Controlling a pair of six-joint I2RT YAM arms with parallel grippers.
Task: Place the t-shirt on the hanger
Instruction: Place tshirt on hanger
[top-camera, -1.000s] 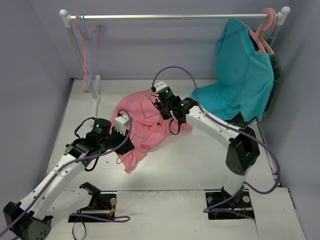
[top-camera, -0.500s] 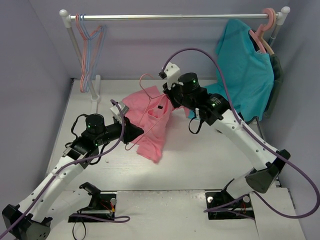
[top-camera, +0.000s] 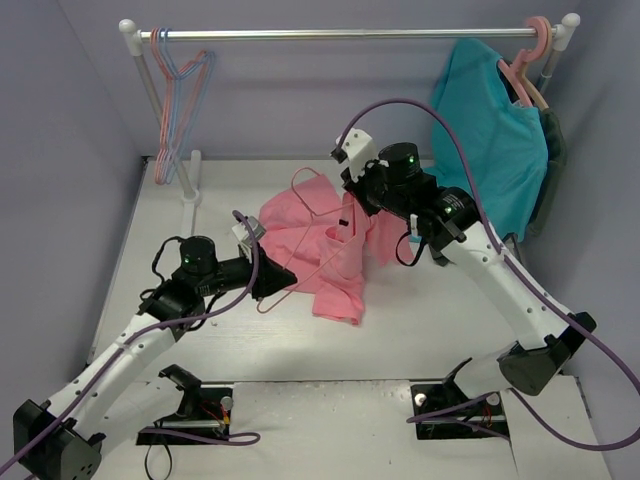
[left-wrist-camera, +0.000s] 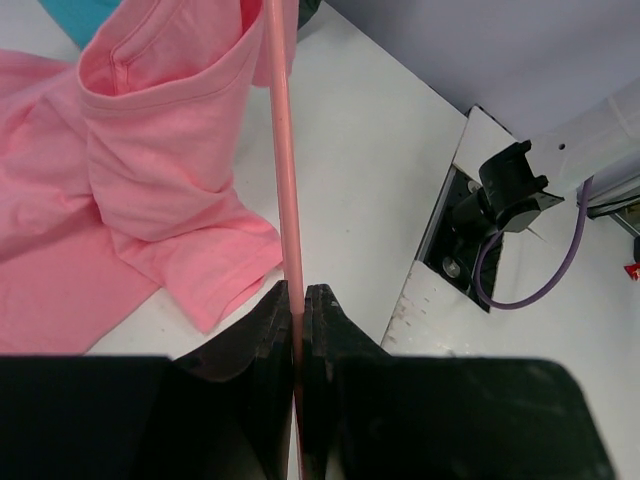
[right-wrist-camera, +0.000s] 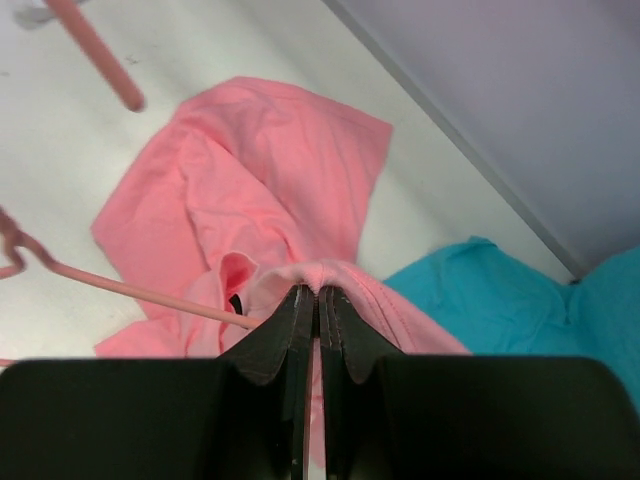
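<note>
The pink t-shirt (top-camera: 335, 268) hangs bunched above the table, its lower part trailing on the surface. My right gripper (top-camera: 352, 208) is shut on a fold of its cloth near the neck (right-wrist-camera: 318, 292). The thin pink hanger (top-camera: 297, 181) is tilted, with its hook up and one arm running into the t-shirt (right-wrist-camera: 270, 170). My left gripper (top-camera: 283, 277) is shut on the hanger's lower wire. In the left wrist view that wire (left-wrist-camera: 283, 150) runs straight out from between the fingertips (left-wrist-camera: 297, 295) past a sleeve (left-wrist-camera: 160, 170).
A clothes rail (top-camera: 350, 33) spans the back. Thin pink and blue hangers (top-camera: 175, 100) hang at its left end. A teal t-shirt (top-camera: 490, 150) on a thick pink hanger (top-camera: 538, 35) hangs at its right end, draping onto the table. Walls close in on both sides.
The right arm lifted the t-shirt off the table and carried it right. The left arm swung right and forward with the hanger, which now has one arm running into the t-shirt.
</note>
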